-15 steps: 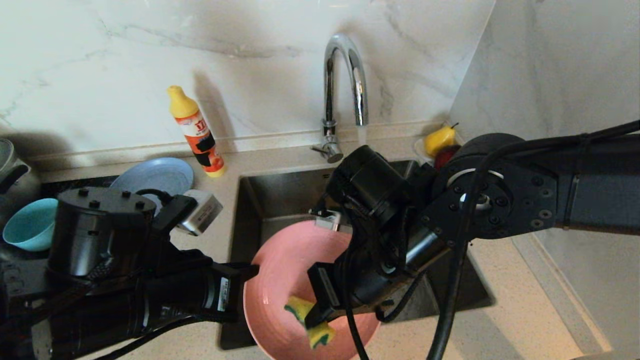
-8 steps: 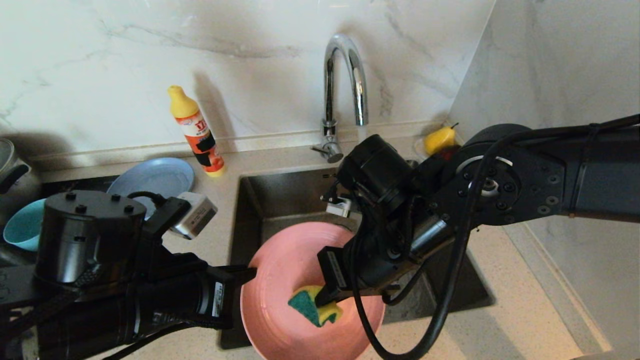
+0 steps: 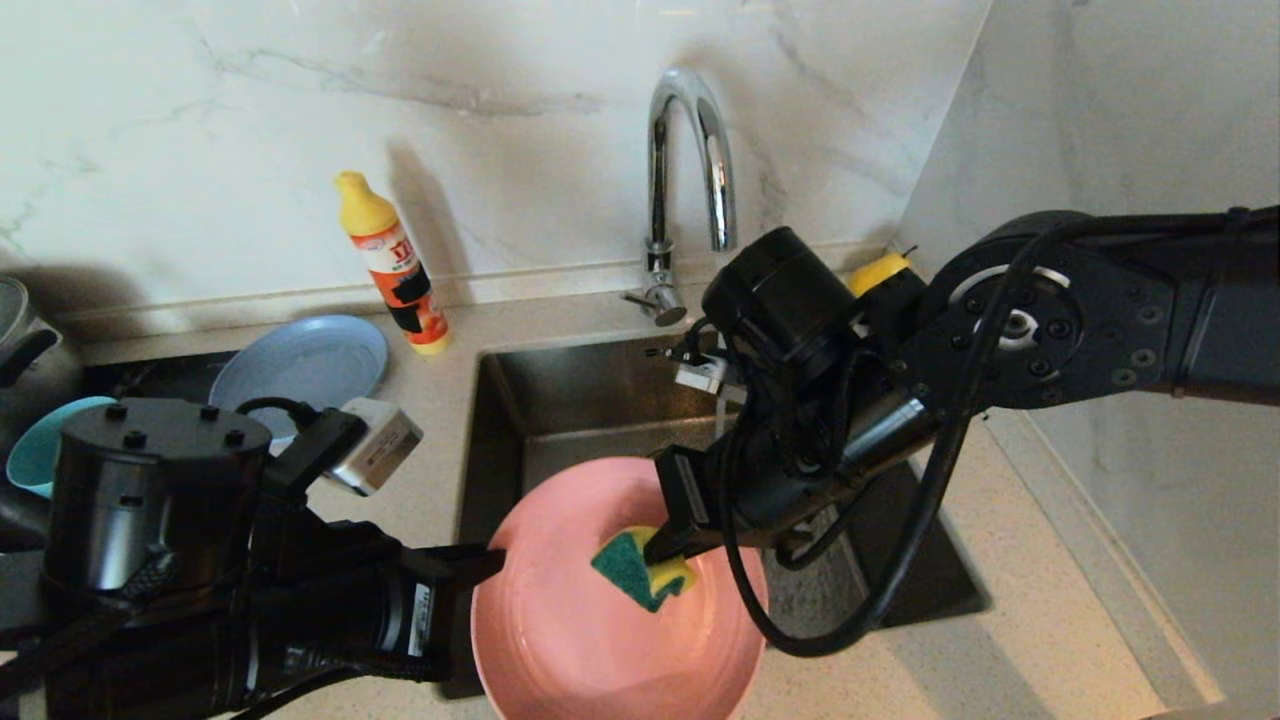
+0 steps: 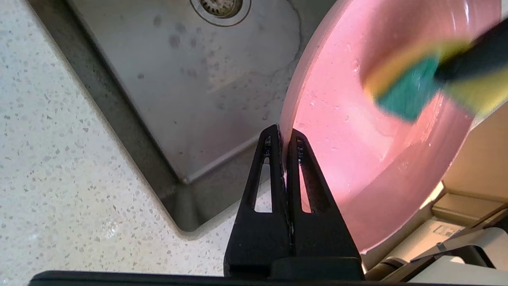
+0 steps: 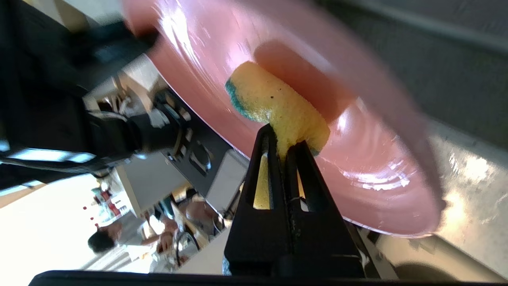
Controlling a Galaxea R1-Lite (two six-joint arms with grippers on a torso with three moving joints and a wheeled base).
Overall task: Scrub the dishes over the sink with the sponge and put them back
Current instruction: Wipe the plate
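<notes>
Your sponge (image 3: pixel 642 569) sits pinched in the right gripper (image 3: pixel 665 548), blurred in the left wrist view; the left gripper (image 4: pixel 283 135) clamps the pink plate's (image 3: pixel 590 640) nine-o'clock rim, cut off below.

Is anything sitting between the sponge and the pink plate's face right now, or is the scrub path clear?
Nothing visible stands between them. The right tool is shut on the sponge, which lies against the inside of the pink plate. The left tool pinches the plate's rim over the sink, off the sponge's path.
</notes>
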